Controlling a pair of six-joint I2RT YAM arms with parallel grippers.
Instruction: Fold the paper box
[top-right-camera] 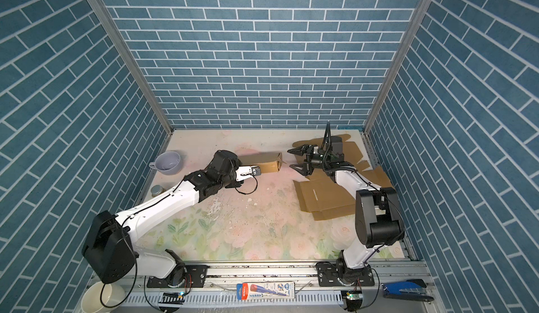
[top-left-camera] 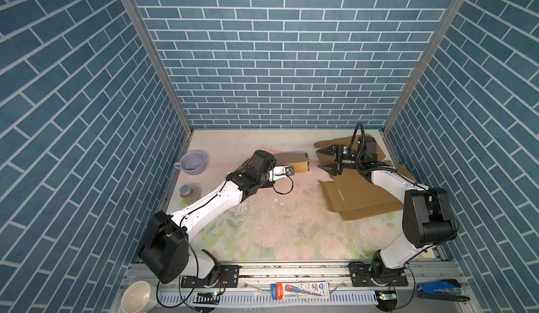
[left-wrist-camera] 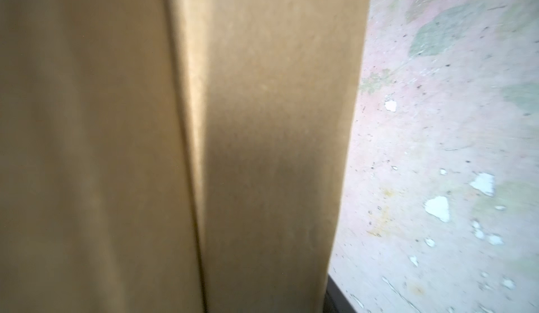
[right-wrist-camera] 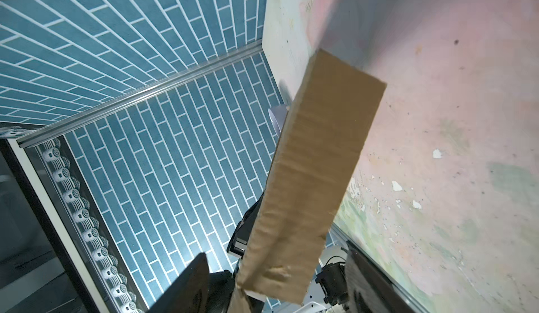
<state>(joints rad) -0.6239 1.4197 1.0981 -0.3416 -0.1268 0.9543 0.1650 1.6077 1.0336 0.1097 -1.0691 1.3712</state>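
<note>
The paper box [top-left-camera: 293, 162] is a long, narrow brown cardboard carton, folded up and lying across the back middle of the table in both top views [top-right-camera: 267, 164]. My left gripper [top-left-camera: 289, 170] is part open at its near long side. In the left wrist view the box [left-wrist-camera: 262, 151] fills most of the frame, and one dark finger [left-wrist-camera: 335, 300] shows at its edge. My right gripper [top-left-camera: 318, 158] stands open just off the box's right end, touching nothing. In the right wrist view the box end [right-wrist-camera: 291, 238] sits between the spread fingers [right-wrist-camera: 186, 285] with gaps on both sides.
Flat unfolded cardboard sheets [top-left-camera: 358, 197] lie under and behind the right arm. A lavender cup [top-left-camera: 192, 162] and a jar [top-left-camera: 186, 193] stand by the left wall. At the front rail are a white bowl [top-left-camera: 135, 297], a packet [top-left-camera: 300, 291] and a blue stapler [top-left-camera: 440, 289].
</note>
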